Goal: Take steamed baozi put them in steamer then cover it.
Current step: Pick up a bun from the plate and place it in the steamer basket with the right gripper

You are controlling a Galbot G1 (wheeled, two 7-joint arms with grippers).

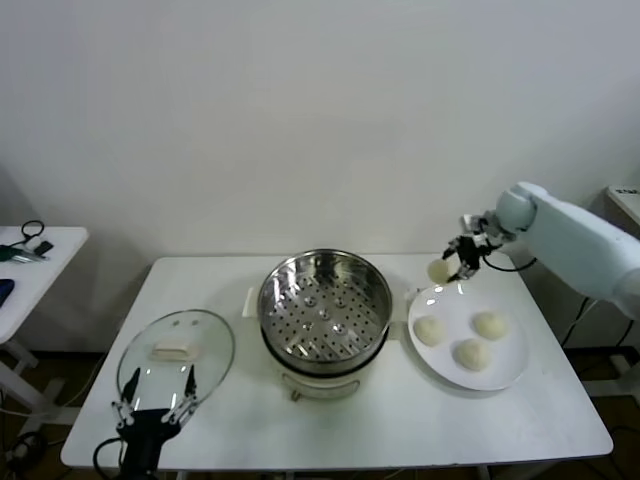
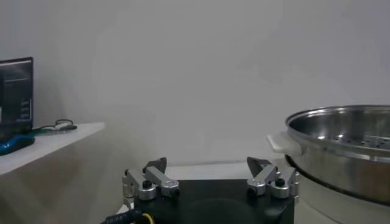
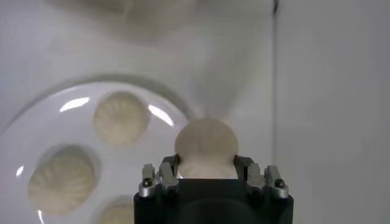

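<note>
Our right gripper (image 1: 452, 268) pinches one baozi (image 1: 439, 270) between its fingers, lifted above the plate (image 1: 507, 362) beside the empty steamer (image 1: 325, 300) to carry it across. Three buns remain plated. Our left gripper (image 1: 155, 408), fingers spread, waits by the cover (image 1: 176, 358) on the desk (image 1: 400, 420).

Open left pincer (image 2: 210, 176) beside the steamer (image 2: 344, 152).
</note>
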